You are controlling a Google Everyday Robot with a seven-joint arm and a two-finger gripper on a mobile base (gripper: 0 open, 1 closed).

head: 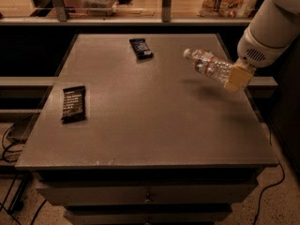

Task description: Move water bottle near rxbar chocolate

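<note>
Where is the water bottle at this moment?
In the camera view, the water bottle is held above the table's right rear part by the pincer, cap pointing left.

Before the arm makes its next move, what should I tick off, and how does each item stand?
1. Pincer shut on the water bottle, at the table's right side: ok.
2. Bottle held above the table, shadow beneath it: ok.
3. Rxbar chocolate lies flat near the left edge, uncovered: ok.
4. Bottle near the rxbar: not ok, it is far across the table.
5. Leftward path free; the smaller dark wrapper lies toward the back, off the line: ok.
6. Grip firmness: cannot tell.
</note>
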